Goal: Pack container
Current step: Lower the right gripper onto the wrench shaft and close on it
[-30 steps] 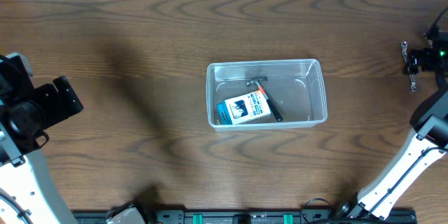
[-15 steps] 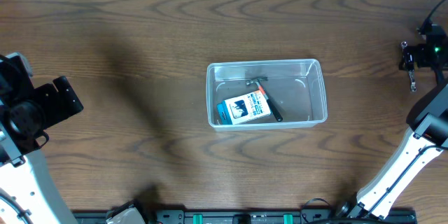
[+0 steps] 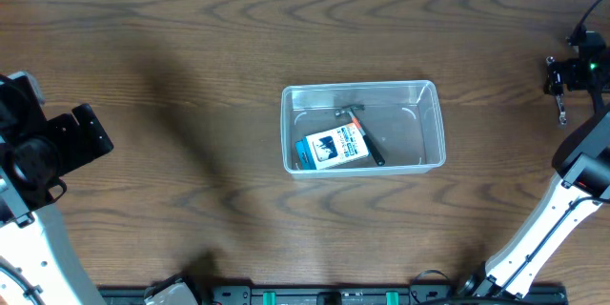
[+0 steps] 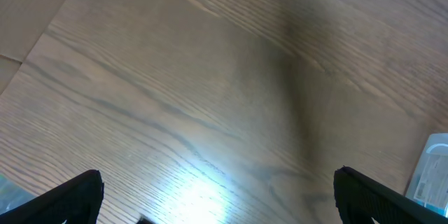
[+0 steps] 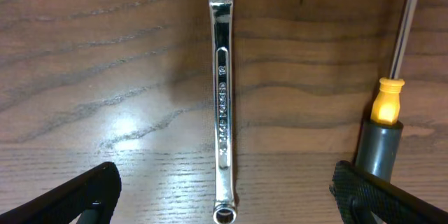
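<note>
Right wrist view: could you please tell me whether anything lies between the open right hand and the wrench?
Nothing visible does: the wrench lies bare on the table, centred under the open right hand. A screwdriver lies alongside, apart from it, its handle close to one finger.

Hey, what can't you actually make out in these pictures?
Chrome wrench: right wrist view, top edge cuts off its upper head.
Yellow-and-grey screwdriver: same view, top edge cuts off its tip.
Blue-and-white box in clear plastic tub: overhead, print too small to read.
Left wrist view: right edge cuts off all but a tub corner.
</note>
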